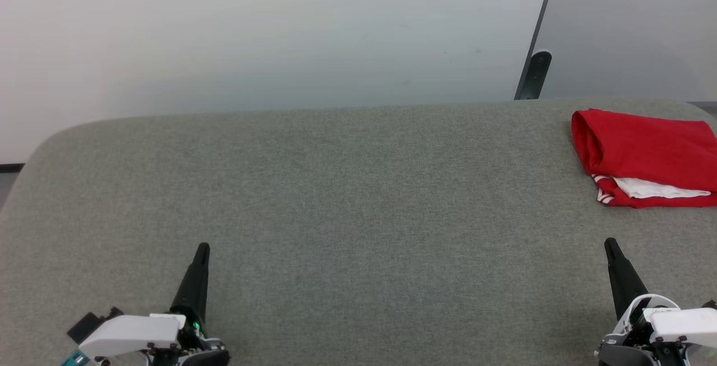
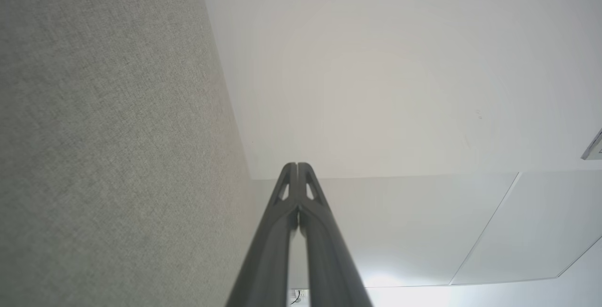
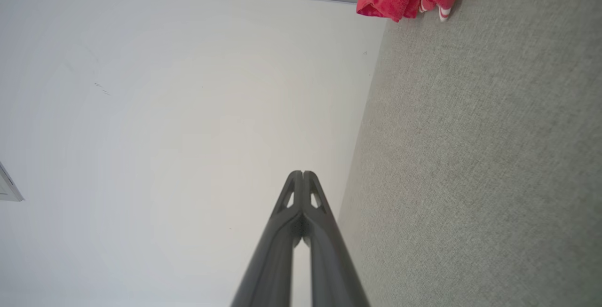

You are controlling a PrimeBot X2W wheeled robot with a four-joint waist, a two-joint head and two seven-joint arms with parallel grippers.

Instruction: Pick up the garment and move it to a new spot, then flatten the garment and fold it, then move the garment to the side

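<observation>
Left claw (image 1: 203,248) and right claw (image 1: 609,242) sit closed, empty; the folded garment (image 1: 644,150) runs off the right edge.

The garment (image 1: 644,153) is laid on the table (image 1: 347,198) at its far right. The left gripper (image 1: 201,251) is held over the near left, the right gripper (image 1: 609,244) over the near right, before the garment.

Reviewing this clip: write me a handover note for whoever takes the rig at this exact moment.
Left pincer: shut, empty, low left over the grey padded surface.
Right pincer: shut, empty, low right, clear of the garment.
Garment: folded red bundle, white sleeve and striped trim at its near edge, lying far right on the surface.
Done: looks folded and set aside.
Left: probably nothing; check the fold.
</observation>
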